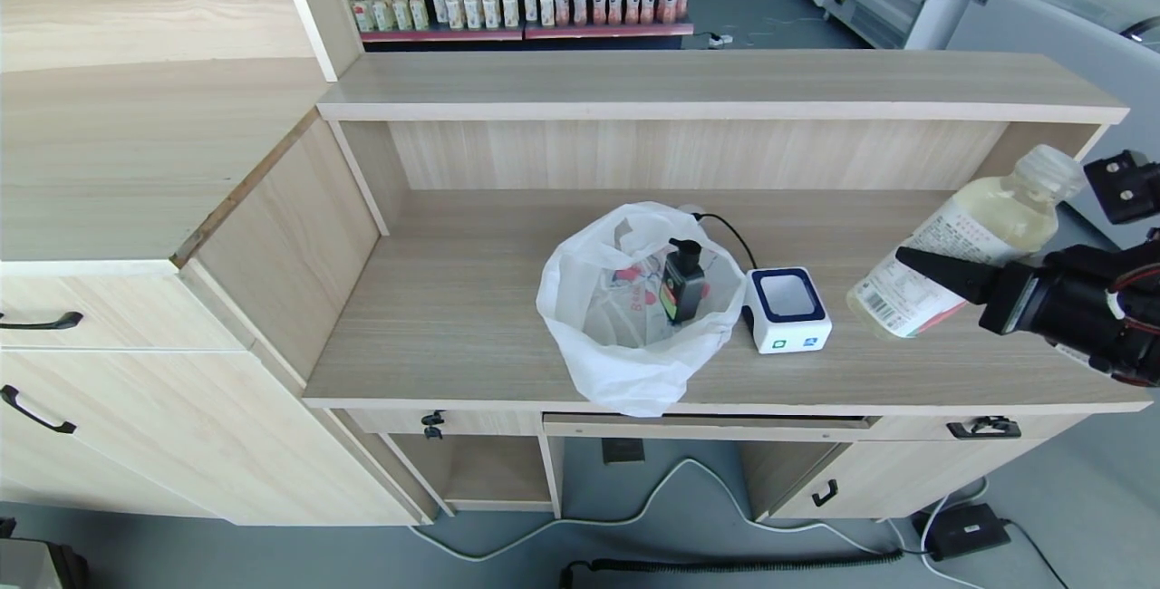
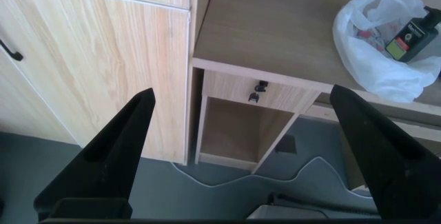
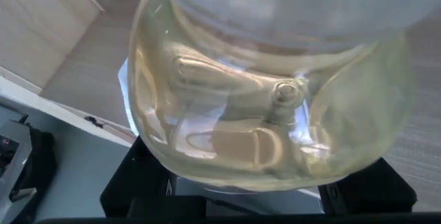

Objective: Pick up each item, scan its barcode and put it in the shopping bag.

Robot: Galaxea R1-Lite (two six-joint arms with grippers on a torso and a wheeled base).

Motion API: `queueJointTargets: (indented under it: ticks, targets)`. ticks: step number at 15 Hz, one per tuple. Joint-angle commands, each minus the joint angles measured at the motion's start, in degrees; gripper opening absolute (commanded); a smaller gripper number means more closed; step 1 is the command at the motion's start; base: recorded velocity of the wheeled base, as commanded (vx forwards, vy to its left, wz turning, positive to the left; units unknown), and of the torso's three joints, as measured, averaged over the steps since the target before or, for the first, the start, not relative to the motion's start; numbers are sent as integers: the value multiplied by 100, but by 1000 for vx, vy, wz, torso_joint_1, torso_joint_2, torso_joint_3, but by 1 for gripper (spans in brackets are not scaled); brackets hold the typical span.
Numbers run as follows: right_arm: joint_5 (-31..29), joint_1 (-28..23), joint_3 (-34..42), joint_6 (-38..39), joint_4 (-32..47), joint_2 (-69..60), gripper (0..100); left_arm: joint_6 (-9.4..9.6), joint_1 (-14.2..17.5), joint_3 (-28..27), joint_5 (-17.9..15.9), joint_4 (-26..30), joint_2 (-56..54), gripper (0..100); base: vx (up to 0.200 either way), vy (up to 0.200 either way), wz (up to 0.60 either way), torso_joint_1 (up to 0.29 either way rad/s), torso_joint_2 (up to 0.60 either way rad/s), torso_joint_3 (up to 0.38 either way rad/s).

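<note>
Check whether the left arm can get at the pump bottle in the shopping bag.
Probably yes: the left gripper is empty, jaws open, the shopping bag gapes upward around the pump bottle, and nothing stands between them.

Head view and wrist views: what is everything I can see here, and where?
counter: one, light wood, centre.
shopping bag: one, white, mid-counter, open.
pump bottle: one, black, upright inside the shopping bag.
scanner: one, white with dark blue frame, on the counter right of the shopping bag.
drink bottle: one, clear, pale yellow liquid, tilted above the counter's right end.
cabinet: one, light wood, black handles, left of the counter.
shelf bottles: one long row, mixed colours, behind the counter.
cables: several, black and white, on the floor.
left gripper: one, black, open, low by the counter's left front.
right gripper: one, black, shut on the drink bottle.
</note>
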Motion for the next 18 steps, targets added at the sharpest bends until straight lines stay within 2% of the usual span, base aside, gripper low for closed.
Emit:
queueJointTargets:
  ticks: [1, 6, 13, 17, 18]
  targets:
    - [-1, 99, -4, -9, -53, 211, 0, -3, 0, 1, 1, -1, -2, 100, 0, 0, 0, 0, 0, 0]
    - [-396, 292, -417, 17, -62, 712, 0, -3, 0, 1, -8, -1, -2, 100, 0, 0, 0, 0, 0, 0]
    - [-537, 732, -566, 52, -53, 686, 0, 5, 0, 1, -8, -1, -2, 100, 0, 0, 0, 0, 0, 0]
    - [-537, 820, -672, 61, -44, 747, 0, 5, 0, 1, -16, -1, -2, 100, 0, 200, 0, -1, 1, 2]
    - [-537, 820, -698, 61, -44, 765, 0, 5, 0, 1, -16, -1, -2, 100, 0, 0, 0, 0, 0, 0]
